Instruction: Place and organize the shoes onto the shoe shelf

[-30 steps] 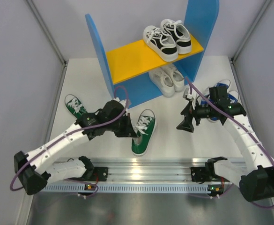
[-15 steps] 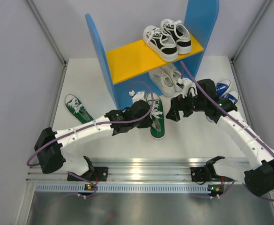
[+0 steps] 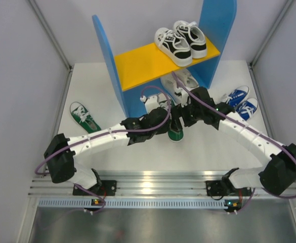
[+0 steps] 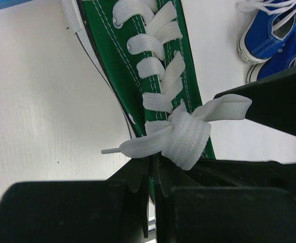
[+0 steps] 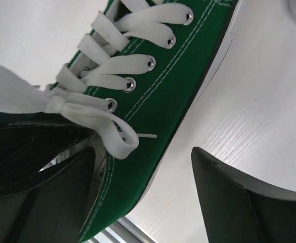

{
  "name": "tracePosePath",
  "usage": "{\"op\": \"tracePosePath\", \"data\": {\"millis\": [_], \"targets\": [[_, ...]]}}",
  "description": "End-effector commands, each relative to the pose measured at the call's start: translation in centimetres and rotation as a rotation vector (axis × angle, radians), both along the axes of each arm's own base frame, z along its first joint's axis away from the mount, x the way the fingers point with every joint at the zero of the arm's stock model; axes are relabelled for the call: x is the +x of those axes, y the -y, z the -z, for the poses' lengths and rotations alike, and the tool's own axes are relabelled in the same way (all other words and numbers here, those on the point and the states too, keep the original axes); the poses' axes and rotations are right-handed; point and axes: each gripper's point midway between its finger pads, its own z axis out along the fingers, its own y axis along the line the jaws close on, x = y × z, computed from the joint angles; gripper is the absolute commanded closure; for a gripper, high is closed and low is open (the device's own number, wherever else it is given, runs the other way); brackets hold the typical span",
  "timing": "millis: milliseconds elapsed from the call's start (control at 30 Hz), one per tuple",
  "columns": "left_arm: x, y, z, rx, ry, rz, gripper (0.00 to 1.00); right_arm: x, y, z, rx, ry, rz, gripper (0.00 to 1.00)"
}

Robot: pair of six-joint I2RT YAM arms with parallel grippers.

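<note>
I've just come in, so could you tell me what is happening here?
The left gripper holds one green lace-up sneaker, jaws shut on it, in front of the blue-sided shoe shelf with the orange board. The right gripper straddles that sneaker with jaws open. The other green sneaker and the blue pair lie on the table.

Matt black plastic of my left gripper [image 4: 155, 172] against a green canvas sneaker [image 4: 99, 25], its flat woven white laces [image 4: 185, 136] threaded through shiny metal eyelets [image 5: 130, 84]; under my fingers, a matt white table [image 4: 41, 101] with faint wood grain.
</note>
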Motion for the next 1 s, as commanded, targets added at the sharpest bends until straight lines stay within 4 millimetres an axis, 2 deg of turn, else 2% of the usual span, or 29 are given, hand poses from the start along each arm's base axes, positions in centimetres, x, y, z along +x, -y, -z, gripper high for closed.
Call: {"op": "tracePosePath", "data": {"millis": [0,67,133,167,200,333,367,400,500,533,567,633,667,767,800,900,967], "targets": [[2.3,2.1,-6.2,-0.201,0.121,-0.082,1.0,1.6,-0.6,-0.1,-0.043,0.066,0.015,0.24],[2.4,2.0,-6.2,-0.206,0.12,-0.094,1.0,1.7,-0.9,-0.1,-0.065,0.082,0.002,0.26],[2.4,2.2,-6.4,-0.22,0.124,-0.088,1.0,2.3,-0.8,0.3,-0.11,0.118,-0.005,0.34],[2.3,2.3,-6.3,-0.222,0.122,-0.083,1.0,2.5,-1.0,0.4,-0.121,0.134,-0.01,0.39],[2.3,2.3,-6.2,-0.222,0.121,-0.079,1.0,2.8,-1.0,0.8,-0.138,0.137,-0.013,0.52],[1.9,2.3,-6.5,-0.24,0.134,-0.054,1.0,3.9,-0.5,0.6,-0.192,0.178,-0.024,0.77],[1.7,2.1,-7.1,-0.258,0.144,-0.049,1.0,4.2,-0.6,0.0,-0.185,0.188,-0.027,0.82],[1.6,1.8,-6.3,-0.245,0.14,-0.046,1.0,4.2,-0.4,-0.3,-0.19,0.189,-0.035,0.89],[1.2,1.7,-7.2,-0.291,0.169,-0.024,1.0,4.3,-0.2,-1.5,-0.178,0.213,-0.069,1.0],[1.0,1.5,-6.4,-0.283,0.164,-0.013,1.0,4.4,-0.1,-1.8,-0.176,0.224,-0.078,1.0],[0.8,1.7,-7.4,-0.317,0.184,0.003,0.98,4.6,0.1,-1.9,-0.171,0.225,-0.076,1.0],[0.2,1.7,-7.0,-0.318,0.182,0.043,0.96,4.7,0.2,-2.7,-0.137,0.244,-0.082,1.0],[-0.1,1.7,-7.3,-0.326,0.185,0.053,0.93,4.7,0.4,-2.7,-0.124,0.244,-0.079,1.0],[-1.0,1.7,-7.8,-0.348,0.203,0.115,0.63,5.1,0.9,-3.2,-0.114,0.273,-0.07,1.0],[-1.3,1.9,-8.3,-0.349,0.23,0.155,0.47,5.3,0.9,-3.3,-0.112,0.278,-0.065,1.0],[-3.6,2.6,-9.2,-0.363,0.248,0.318,0.36,6.2,1.1,-3.4,-0.117,0.31,-0.048,1.0],[-5.2,2.8,-10.0,-0.384,0.25,0.411,0.32,7.1,1.0,-3.4,-0.124,0.339,-0.035,1.0]]}}
